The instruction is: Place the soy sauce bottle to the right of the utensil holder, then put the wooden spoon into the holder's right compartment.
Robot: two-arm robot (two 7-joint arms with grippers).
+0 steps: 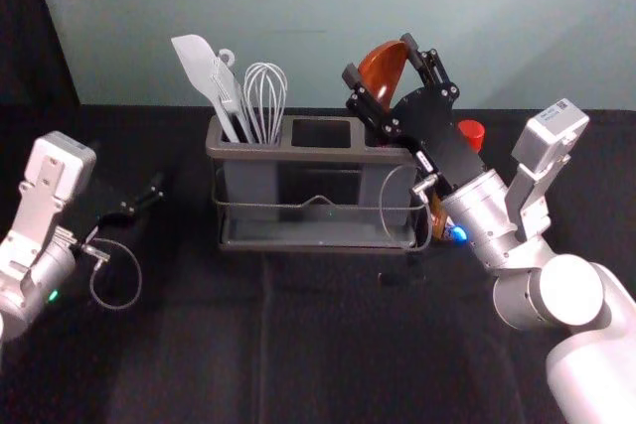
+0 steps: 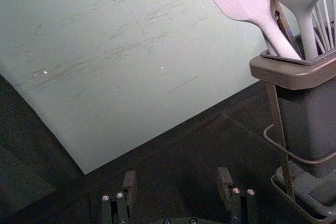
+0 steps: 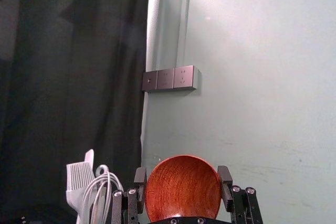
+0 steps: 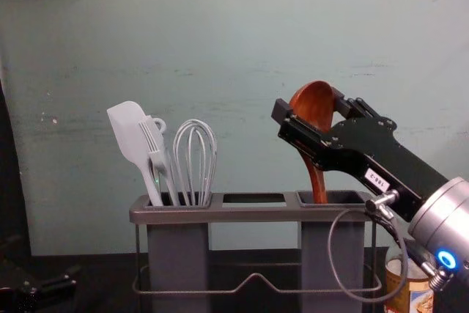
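The right gripper (image 1: 383,71) is above the right end of the utensil holder (image 1: 318,154); in the right wrist view the same gripper (image 3: 182,184) has its fingers against both sides of the bowl of the wooden spoon (image 3: 182,190). In the chest view the spoon (image 4: 316,108) stands bowl up, tilted slightly, its handle going down into the right compartment (image 4: 338,197). The soy sauce bottle (image 4: 410,295), red cap (image 1: 471,133) up, stands right of the holder, partly hidden by the right arm. Left of the holder is the left gripper (image 1: 139,208); in the left wrist view this gripper (image 2: 177,184) is open and empty.
A white spatula (image 4: 132,137), a brush (image 4: 157,148) and a whisk (image 4: 195,159) stand in the holder's left compartment. Its middle opening (image 1: 321,133) holds no utensil. The wall (image 1: 318,17) rises close behind. Dark cloth (image 1: 298,345) covers the table.
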